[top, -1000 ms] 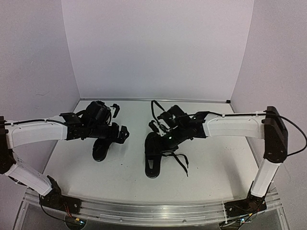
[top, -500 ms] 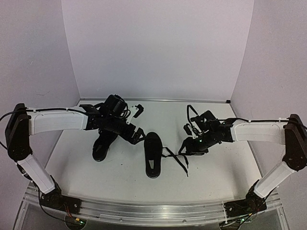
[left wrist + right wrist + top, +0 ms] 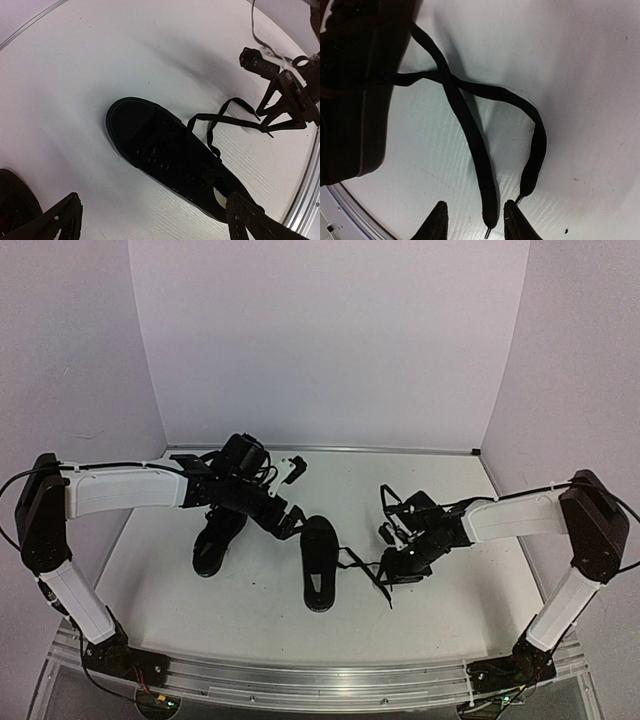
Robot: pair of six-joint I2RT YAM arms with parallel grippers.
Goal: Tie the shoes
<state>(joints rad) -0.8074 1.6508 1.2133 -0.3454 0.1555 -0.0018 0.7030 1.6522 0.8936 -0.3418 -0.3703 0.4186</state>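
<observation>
Top external view puts the task near its start: the left shoe (image 3: 213,545) lies on the table (image 3: 440,620) partly under the left arm, its laces too dark to make out, and the middle shoe (image 3: 318,565) shows no knot or bow. Its laces (image 3: 470,125) trail loose over the table, crossed near the shoe, one end between the fingers of the right pincer (image 3: 476,205), whose jaws stand apart and grip nothing. Above that shoe the left pincer (image 3: 152,210) hangs wide open and empty, so I judge the tying itself is all left to do.
</observation>
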